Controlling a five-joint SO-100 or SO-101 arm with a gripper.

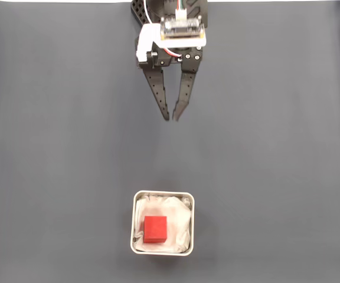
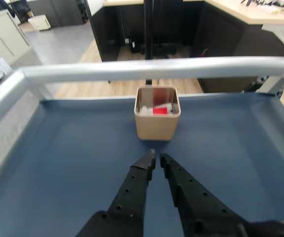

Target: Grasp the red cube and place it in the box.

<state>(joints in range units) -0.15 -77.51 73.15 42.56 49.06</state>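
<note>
On my dark mat, the box [image 1: 162, 223] sitting low in the fixed view, the red cube [image 1: 155, 229] lying inside on its white lining, my gripper [image 1: 172, 117] hovering well apart, fingertips nearly together, holding nothing.

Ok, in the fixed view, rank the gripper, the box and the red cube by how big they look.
Largest to smallest in the fixed view:
1. gripper, fingers nearly together; possibly nearer the camera, so its lead is unsure
2. box
3. red cube, lying inside the box
</note>
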